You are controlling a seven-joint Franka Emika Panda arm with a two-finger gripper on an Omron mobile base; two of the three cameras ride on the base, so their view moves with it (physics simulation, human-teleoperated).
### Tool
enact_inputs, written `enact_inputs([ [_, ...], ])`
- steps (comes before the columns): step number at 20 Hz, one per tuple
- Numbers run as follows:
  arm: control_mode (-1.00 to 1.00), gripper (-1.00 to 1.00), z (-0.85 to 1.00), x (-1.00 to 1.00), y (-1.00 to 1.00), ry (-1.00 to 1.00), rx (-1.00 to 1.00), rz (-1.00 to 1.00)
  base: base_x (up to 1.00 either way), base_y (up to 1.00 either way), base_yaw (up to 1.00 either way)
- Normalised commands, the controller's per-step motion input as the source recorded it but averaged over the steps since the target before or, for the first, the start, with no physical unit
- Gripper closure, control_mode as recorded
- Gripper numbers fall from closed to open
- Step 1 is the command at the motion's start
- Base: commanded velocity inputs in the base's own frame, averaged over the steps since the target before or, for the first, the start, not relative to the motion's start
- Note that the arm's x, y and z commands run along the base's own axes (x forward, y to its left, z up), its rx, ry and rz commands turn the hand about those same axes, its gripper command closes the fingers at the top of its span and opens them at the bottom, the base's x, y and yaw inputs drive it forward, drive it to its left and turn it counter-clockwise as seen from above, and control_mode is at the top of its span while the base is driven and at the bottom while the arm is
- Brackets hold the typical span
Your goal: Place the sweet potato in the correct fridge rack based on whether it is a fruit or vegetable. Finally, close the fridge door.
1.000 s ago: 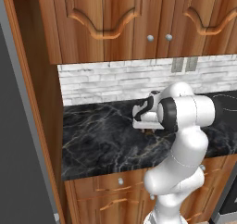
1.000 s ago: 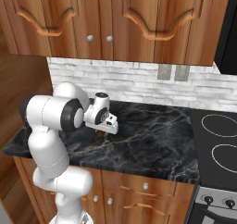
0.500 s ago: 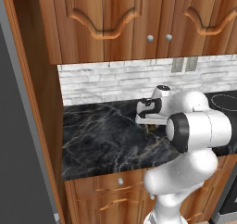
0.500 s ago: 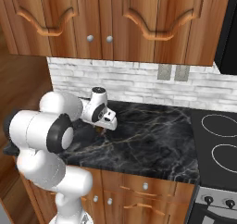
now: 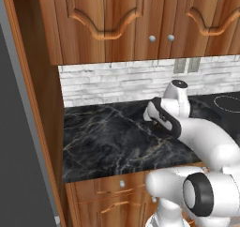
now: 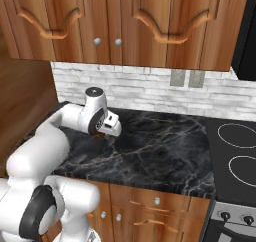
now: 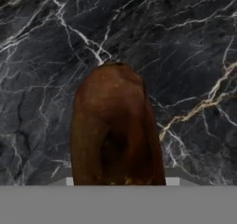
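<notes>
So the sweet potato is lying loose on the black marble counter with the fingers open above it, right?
Not quite. The sweet potato is over the black marble counter, but it isn't lying loose: the fingers are shut on it. The hand view shows it held right at the gripper, filling the space between the fingers, with the counter behind it.

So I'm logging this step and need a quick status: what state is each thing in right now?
claw: shut on the sweet potato, above the counter.
sweet potato: held in the claw, off the counter.
upper cabinet doors: closed.
lower drawers: closed.
counter: black marble, bare under the claw.
</notes>
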Motion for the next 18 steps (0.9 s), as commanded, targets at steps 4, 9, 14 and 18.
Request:
enact_inputs([
  [4,-1.00,1.00,0.73,-0.69,0.00,-0.03,0.00,0.00,0.00,0.00,0.00],
  [9,-1.00,1.00,0.60,-0.65,0.00,0.00,0.00,0.00,0.00,0.00,0.00],
  [14,-1.00,1.00,0.48,-0.40,0.00,0.17,0.00,0.00,0.00,0.00,0.00],
  [18,-1.00,1.00,0.34,-0.27,0.00,0.19,0.00,0.00,0.00,0.00,0.00],
])
